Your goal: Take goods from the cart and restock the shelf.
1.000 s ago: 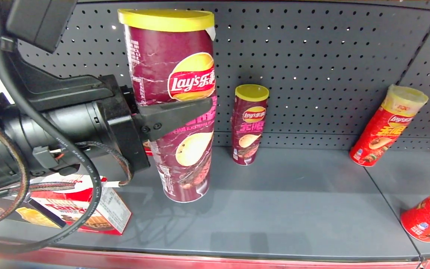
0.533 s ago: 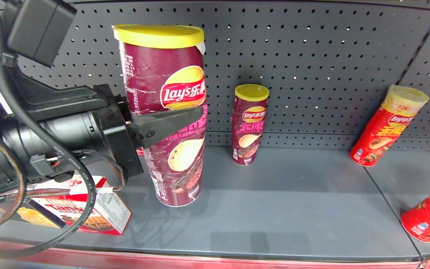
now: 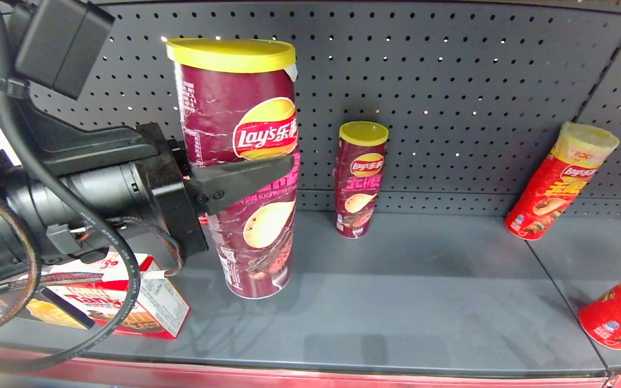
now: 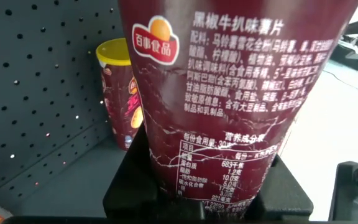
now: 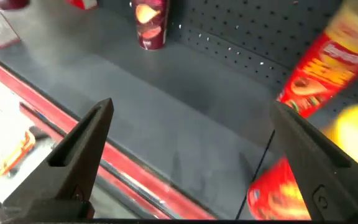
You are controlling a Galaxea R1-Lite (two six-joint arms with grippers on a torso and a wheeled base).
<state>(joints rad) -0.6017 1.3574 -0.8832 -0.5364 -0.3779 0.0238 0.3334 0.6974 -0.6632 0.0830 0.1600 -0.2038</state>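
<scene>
A maroon chip can (image 3: 237,118) with a yellow lid is held upright over the left part of the grey shelf (image 3: 423,302). My left gripper (image 3: 251,175) is shut on its middle, one black finger crossing its front. Its base is in the air above the shelf. The left wrist view has the same can (image 4: 229,93) close up in the gripper (image 4: 213,193). A second, matching can (image 3: 360,180) stands against the pegboard further back. My right gripper (image 5: 191,149) hangs open above the shelf's red front edge (image 5: 73,130), with nothing between its fingers.
A red and white biscuit box (image 3: 127,304) lies at the shelf's left front, beneath my left arm. A red chip can (image 3: 558,183) stands near the pegboard at the right. Another red can (image 3: 620,312) stands at the far right front. Bare shelf spans the middle.
The left gripper has brought the maroon can down and a little to the left over the first half second, then held almost still. The other goods have not moved.
</scene>
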